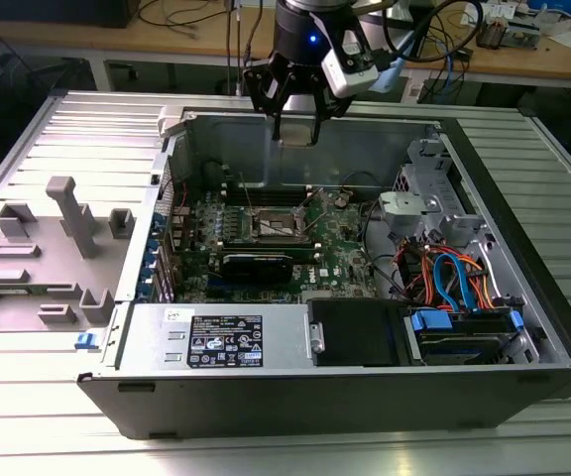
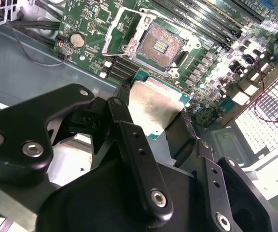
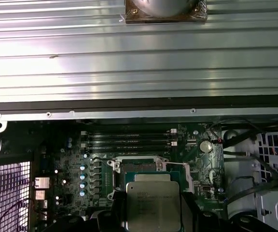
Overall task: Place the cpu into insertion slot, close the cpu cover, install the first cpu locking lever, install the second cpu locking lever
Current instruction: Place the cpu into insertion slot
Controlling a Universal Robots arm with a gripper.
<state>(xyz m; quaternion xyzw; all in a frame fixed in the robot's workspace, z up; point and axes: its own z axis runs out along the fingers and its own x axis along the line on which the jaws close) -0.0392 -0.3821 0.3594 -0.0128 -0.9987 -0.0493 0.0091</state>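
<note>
Between its black fingers [image 2: 129, 135], the gripper [image 2: 157, 118] is clamping the cpu [image 2: 154, 104] by two opposite edges, with the metal lid facing the second wrist view. The chip is looking light, thin and stiff, yet fragile. Its smooth lid is likely offering little friction, so the green edges are serving as the sensible hold, and the underside contacts are best left untouched. Beyond it and well apart, the slot [image 2: 159, 46] is lying bare on the green board [image 2: 206, 77], its dark centre showing. Just beside the slot, the cover [image 2: 114, 30] is seemingly standing flipped open, though its tilt is hard to judge. Farther off, in the exterior view, the case [image 1: 365, 139] wall is rising behind the gripper.
</note>
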